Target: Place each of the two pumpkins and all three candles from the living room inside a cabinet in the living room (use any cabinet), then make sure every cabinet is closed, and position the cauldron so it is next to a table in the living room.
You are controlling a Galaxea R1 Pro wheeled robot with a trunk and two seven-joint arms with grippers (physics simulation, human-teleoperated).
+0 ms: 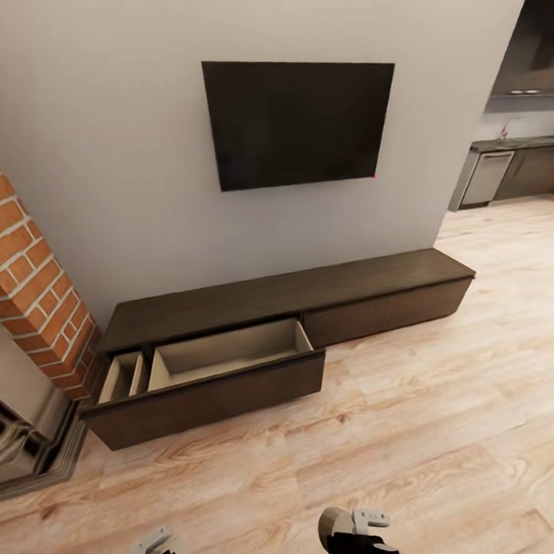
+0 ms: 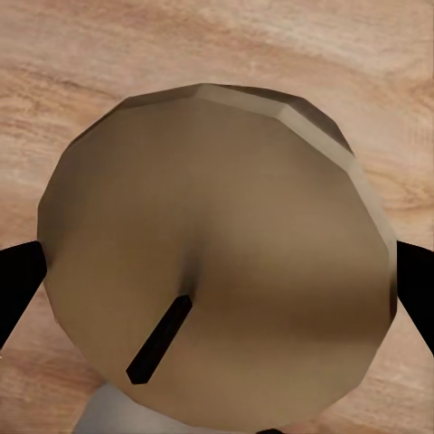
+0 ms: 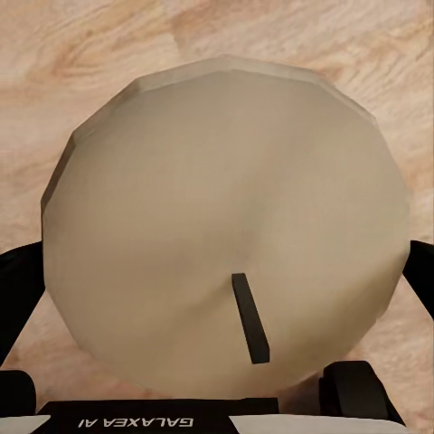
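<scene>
Each set of jaws pinches a stubby, faceted beige candle with a dark wick: left candle [image 2: 217,262], right candle [image 3: 226,244], above grained wood floor [image 1: 411,456]. The dark-brown cabinet [image 1: 310,296] stands ahead, drawer [image 1: 224,367] open.

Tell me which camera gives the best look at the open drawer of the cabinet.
The head view: the cabinet sits against the wall with its left drawer pulled out, its beige inside bare as far as visible. The wrist views give nothing of it; each looks down on a candle between gripper fingers, wood floor behind.
</scene>
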